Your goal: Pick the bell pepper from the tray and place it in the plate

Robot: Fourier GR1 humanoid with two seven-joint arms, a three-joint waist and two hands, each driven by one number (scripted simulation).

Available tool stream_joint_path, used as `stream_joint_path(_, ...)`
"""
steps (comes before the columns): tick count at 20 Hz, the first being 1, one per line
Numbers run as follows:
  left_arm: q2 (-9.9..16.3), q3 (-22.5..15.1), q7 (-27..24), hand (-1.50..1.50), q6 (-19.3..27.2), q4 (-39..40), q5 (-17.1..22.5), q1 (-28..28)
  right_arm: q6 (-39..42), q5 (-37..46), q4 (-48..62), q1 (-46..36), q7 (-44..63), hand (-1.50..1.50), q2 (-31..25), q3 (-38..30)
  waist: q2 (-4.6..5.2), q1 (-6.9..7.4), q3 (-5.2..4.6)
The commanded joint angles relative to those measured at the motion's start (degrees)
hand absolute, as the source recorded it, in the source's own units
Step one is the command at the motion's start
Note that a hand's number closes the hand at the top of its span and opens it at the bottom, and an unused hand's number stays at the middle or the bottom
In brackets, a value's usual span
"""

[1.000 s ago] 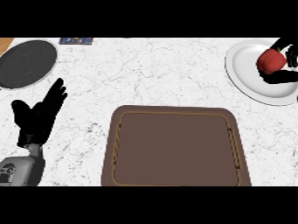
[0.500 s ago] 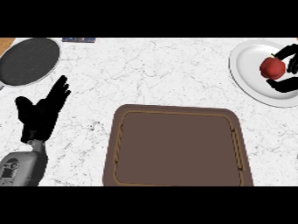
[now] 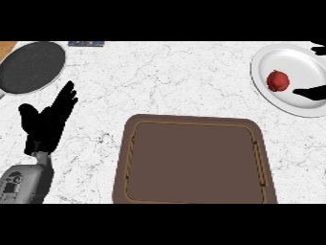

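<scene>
Now, step in hand: the release looks finished; as I judge it, the pepper is delivered and only the retreat of the arm is left.
Bell pepper: red, sitting on the plate, a little toward nine o'clock of the plate's middle, with white rim showing all round it.
Plate: white and round, at about two o'clock on the counter, partly cut by the view's right edge.
Right hand: only two dark finger shapes show at the right edge, one over the plate's rim at about four o'clock of the pepper, the other near the top corner; they are spread apart and nothing is between them. They seem clear of the pepper, though most of the hand is out of view, so the gap is hard to be sure of.
Tray: brown, at six o'clock, its bed bare.
Left hand: at nine o'clock, fingers straight and up, resting over the counter and holding nothing.
Frying pan: dark, at ten o'clock, well apart from the task's things.
Next move calls for: drawing the right hand up and away toward three o'clock without brushing the pepper or nudging the plate.
</scene>
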Motion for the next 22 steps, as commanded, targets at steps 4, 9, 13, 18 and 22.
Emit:
stream_joint_path(4, -0.01, -0.36, 0.48, 0.0, 0.3, -3.65, -0.46, 4.05, 13.07, -9.76, 0.6, -1.2, -10.77, -1.5, -1.89, -6.72, -0.82, -0.97, -0.1)
stream_joint_path(9, 0.77, 1.34, 0.43, 0.0, -1.77, -1.49, 1.8, 2.48, 22.66, -14.38, 5.97, -5.38, 2.73, -1.5, -4.22, -10.37, -0.64, -1.32, -0.18)
stream_joint_path(13, 1.13, 2.21, -2.15, 0.0, -1.68, 1.03, 1.26, 1.5, 31.7, -16.21, 9.29, -6.09, 4.96, -1.5, -7.6, -11.42, -0.06, -0.47, -0.1)
stream_joint_path(18, -0.23, 0.82, -3.63, 0.0, -1.34, 0.8, -0.13, 2.88, 32.92, -16.78, 8.12, -2.55, -0.17, -1.5, -7.89, -10.94, -0.03, -0.21, -0.06)
stream_joint_path(22, -2.13, -0.72, -2.2, 0.0, 0.8, -0.59, -1.66, 3.37, 35.47, -17.0, 7.92, -0.73, -2.27, -1.5, -11.75, -10.97, 0.14, 0.23, 0.02)
